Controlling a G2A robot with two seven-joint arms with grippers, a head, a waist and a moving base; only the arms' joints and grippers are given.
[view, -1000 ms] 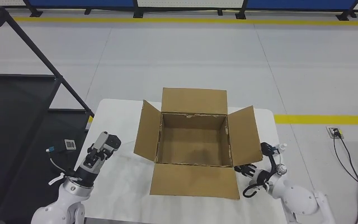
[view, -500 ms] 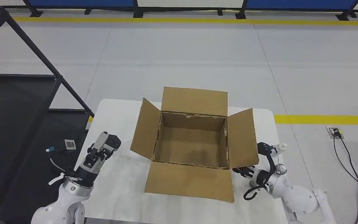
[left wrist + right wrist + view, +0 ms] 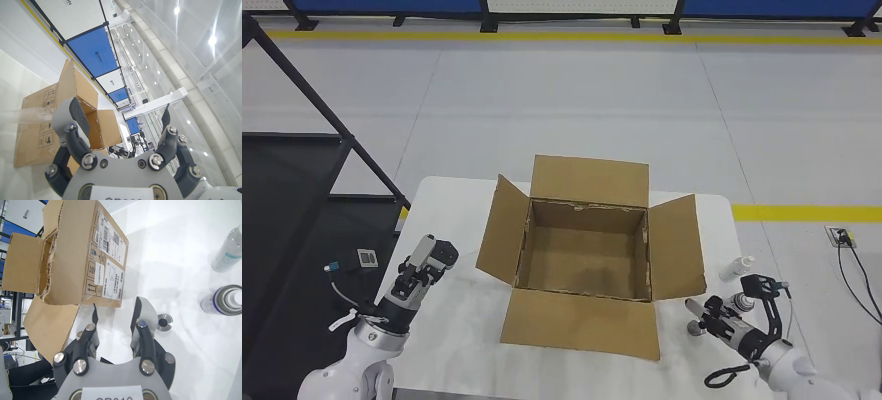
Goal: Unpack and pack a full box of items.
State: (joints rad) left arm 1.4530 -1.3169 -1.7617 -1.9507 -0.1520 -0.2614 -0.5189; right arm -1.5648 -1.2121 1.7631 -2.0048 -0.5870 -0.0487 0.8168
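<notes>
An open cardboard box stands in the middle of the white table, flaps spread, its inside looking bare. My right gripper is open near the table's front right corner, just off the box's right wall, with nothing between its fingers. Beside it stand a clear bottle, a spray can and a small metal cylinder. My left gripper is open and empty at the table's left edge, a short way from the box.
A clear bottle stands on the table right of the box. A black metal frame and dark flooring lie off the table's left side. Bare table surface lies in front of the box and to its left.
The box slid a little to the left. The right arm then drew back toward the front right corner. The left arm stayed still.
</notes>
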